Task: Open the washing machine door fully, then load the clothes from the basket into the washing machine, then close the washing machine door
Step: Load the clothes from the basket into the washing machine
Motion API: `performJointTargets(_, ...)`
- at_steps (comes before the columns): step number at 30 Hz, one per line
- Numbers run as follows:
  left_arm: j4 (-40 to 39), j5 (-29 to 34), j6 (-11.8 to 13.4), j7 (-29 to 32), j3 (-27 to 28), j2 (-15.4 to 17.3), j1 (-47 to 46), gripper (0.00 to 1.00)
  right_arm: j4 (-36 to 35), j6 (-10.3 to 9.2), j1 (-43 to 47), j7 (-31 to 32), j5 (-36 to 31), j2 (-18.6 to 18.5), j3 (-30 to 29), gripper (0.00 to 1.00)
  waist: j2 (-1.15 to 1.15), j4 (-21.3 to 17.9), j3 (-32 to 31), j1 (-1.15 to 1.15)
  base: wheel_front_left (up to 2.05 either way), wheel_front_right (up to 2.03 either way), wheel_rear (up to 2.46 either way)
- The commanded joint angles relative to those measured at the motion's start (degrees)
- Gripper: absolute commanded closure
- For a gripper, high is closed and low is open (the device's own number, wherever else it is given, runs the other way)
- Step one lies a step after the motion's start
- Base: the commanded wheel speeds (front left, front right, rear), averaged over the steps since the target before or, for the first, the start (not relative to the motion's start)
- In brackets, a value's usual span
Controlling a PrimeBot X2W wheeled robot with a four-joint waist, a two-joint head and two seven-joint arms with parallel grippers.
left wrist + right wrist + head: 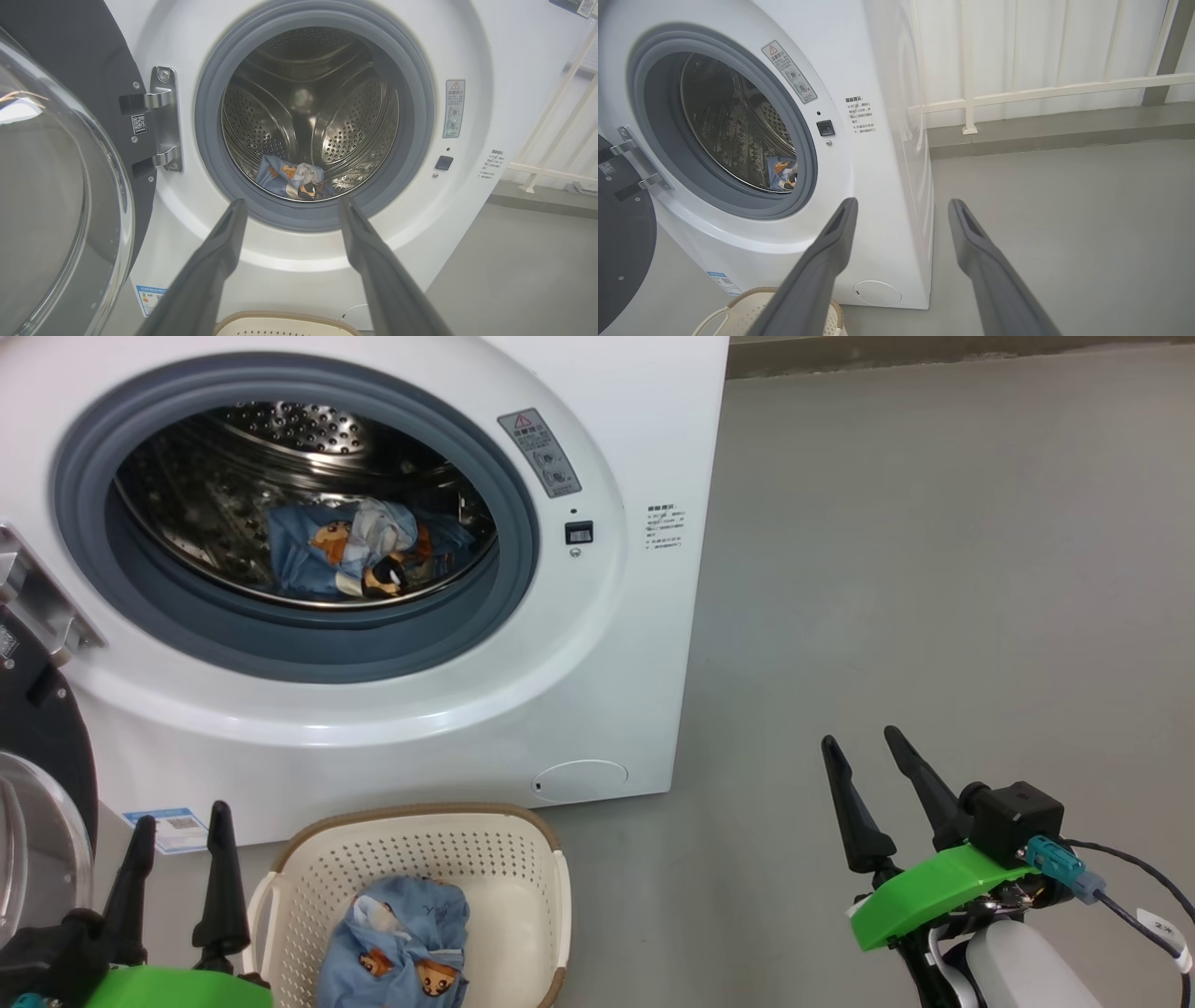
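Washing machine door [60,163] is hanging swung wide on its hinge, leaving the drum mouth of the washing machine [616,644] clear for loading. Some of the clothes [350,551] are lying at the drum bottom; another piece [401,943] is sitting bunched in the basket [523,868], which is resting on the floor right at the machine's front, prob for a short carry. Left end effector [182,817] is hovering just beside the basket's left rim, fingers spread wide & empty, likely lining up the next pick. Right end effector [859,739], also wide open w/ nothing held, is hovering well apart over bare floor, out of the way.
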Motion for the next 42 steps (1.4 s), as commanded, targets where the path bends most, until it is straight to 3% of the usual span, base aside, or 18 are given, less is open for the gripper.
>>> performJointTargets(1,-0.94,0.47,-0.26,-0.36,2.34,1.30,-1.83,0.00,-1.38,0.43,-1.00,-0.15,-0.75,0.03,0.99,0.00,0.00,-0.04,0.05,0.00,0.00,0.00,0.00)
performJointTargets(17,-0.76,0.23,-0.44,-0.27,2.11,1.53,-1.99,0.00,-1.64,0.43,-0.82,-0.08,-1.01,0.40,0.84,0.00,0.00,-0.44,1.00,0.00,0.00,0.00,0.00)
performJointTargets(42,7.90,-1.09,-5.35,2.39,-0.85,4.37,-8.56,0.00,-2.57,0.43,-3.11,-0.91,-1.70,1.51,0.72,0.00,0.00,-1.95,12.68,0.00,0.00,0.00,0.00)
